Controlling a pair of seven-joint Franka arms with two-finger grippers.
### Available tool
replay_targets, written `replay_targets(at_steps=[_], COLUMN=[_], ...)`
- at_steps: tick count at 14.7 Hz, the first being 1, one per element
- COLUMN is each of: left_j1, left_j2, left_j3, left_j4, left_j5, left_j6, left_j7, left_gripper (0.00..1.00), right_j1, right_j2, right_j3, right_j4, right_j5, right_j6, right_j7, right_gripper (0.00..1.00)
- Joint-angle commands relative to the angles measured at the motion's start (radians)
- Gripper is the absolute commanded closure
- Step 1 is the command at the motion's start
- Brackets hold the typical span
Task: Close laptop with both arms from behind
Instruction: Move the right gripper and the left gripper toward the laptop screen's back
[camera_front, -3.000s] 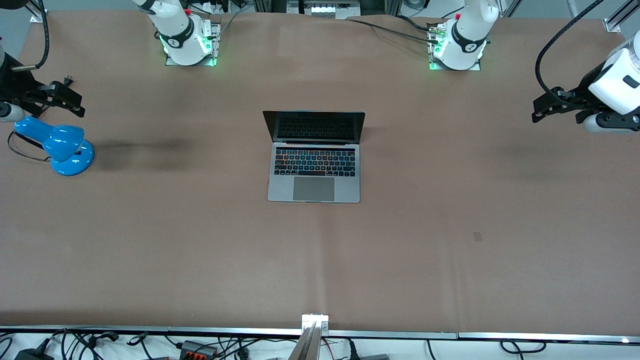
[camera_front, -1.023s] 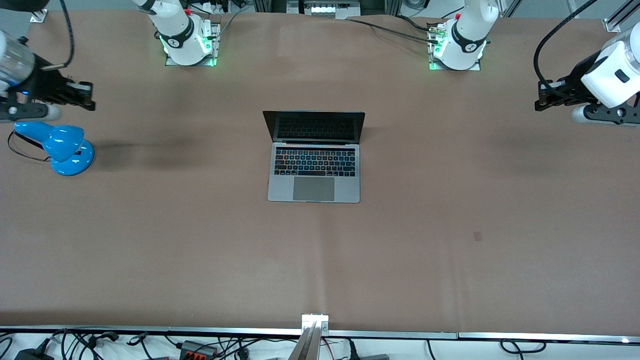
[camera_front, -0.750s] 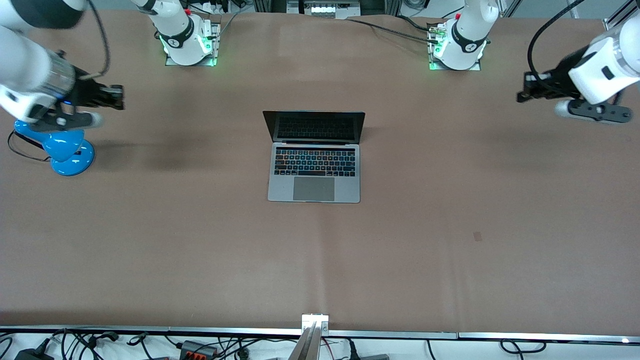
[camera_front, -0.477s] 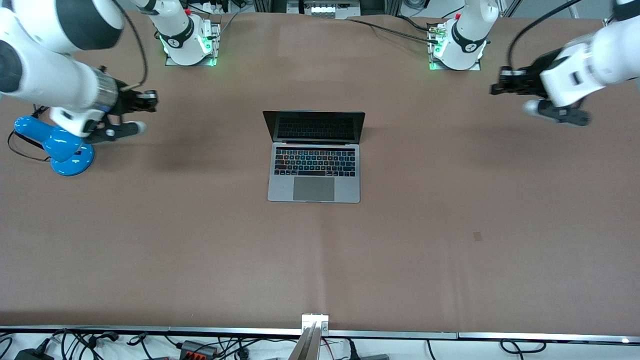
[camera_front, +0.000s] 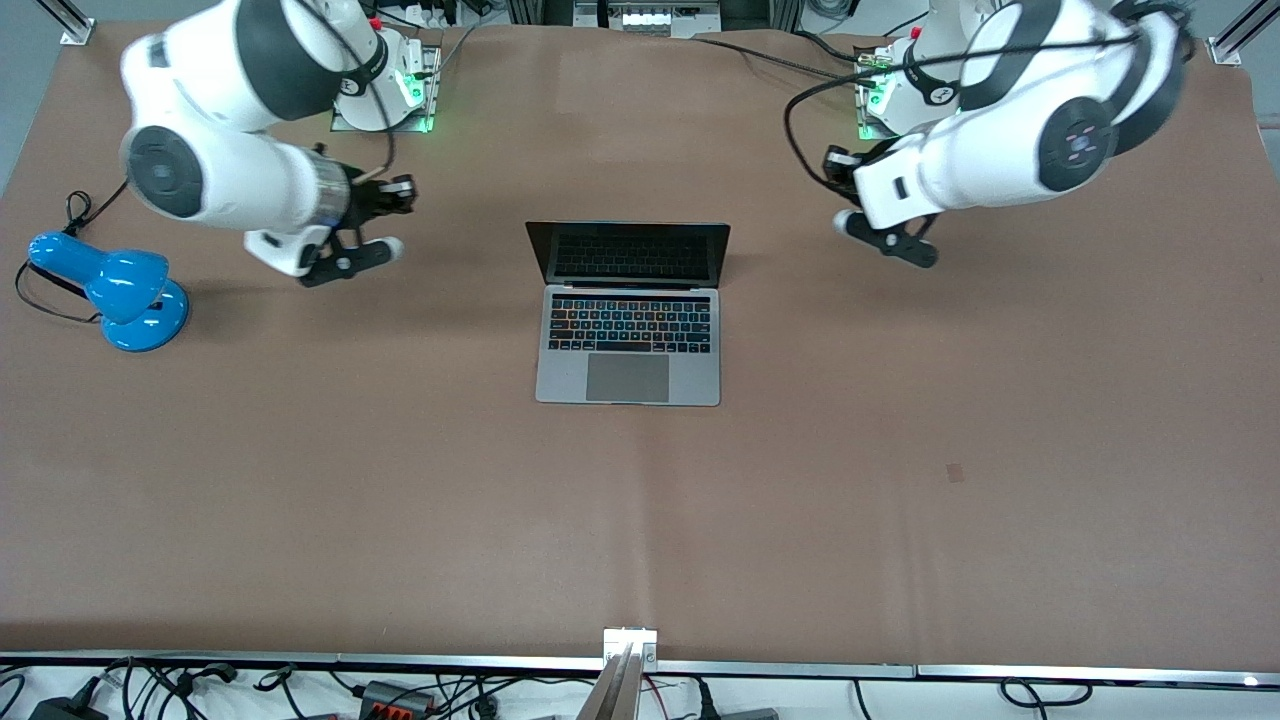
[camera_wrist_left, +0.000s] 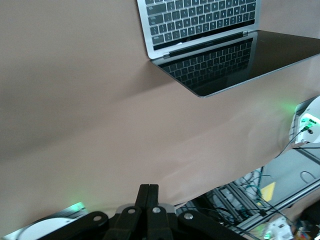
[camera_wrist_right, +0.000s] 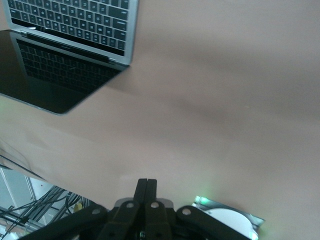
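The silver-grey laptop stands open in the middle of the table, dark screen upright and facing the front camera. My right gripper is shut and empty, in the air over the bare table beside the laptop's lid, toward the right arm's end. My left gripper is shut and empty, in the air over the table beside the lid, toward the left arm's end. The left wrist view shows the laptop off from the shut left gripper. The right wrist view shows the laptop off from the shut right gripper.
A blue desk lamp with a black cord lies near the table edge at the right arm's end. The two arm bases stand along the table's back edge. The brown table is otherwise bare.
Both arms have swung in from the table's ends toward the laptop. The right gripper has left the lamp area. The laptop has not moved and its lid stands as before.
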Motion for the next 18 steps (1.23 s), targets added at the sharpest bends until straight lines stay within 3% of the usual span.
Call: replay_targets(at_steps=[1, 5, 8, 10, 18], left_j1=[0.011, 0.011, 0.012, 0.011, 0.008], left_j2=[-0.019, 0.052, 0.052, 0.093, 0.207], left_j3=[-0.051, -0.105, -0.188, -0.208, -0.315], left_j4=[-0.092, -0.105, -0.187, -0.192, -0.183], left_j5=[-0.049, -0.052, -0.061, -0.106, -0.115], left_j6=[0.089, 0.124, 0.264, 0.328, 0.542], left_j7=[0.022, -0.004, -0.05, -0.07, -0.134], left_gripper=[1.0, 1.0, 1.0, 1.0, 1.0], right_j1=[0.095, 0.22, 0.295, 0.329, 0.34], right_j2=[-0.001, 0.033, 0.067, 0.087, 0.144], right_j3=[-0.009, -0.009, -0.009, -0.009, -0.011], right_j4=[-0.06, -0.06, -0.06, -0.06, -0.049], right_j5=[0.018, 0.027, 0.027, 0.027, 0.029], right_j6=[0.078, 0.121, 0.178, 0.221, 0.359], right_j7=[0.037, 0.14, 0.235, 0.293, 0.333], right_gripper=[1.0, 1.0, 1.0, 1.0, 1.0])
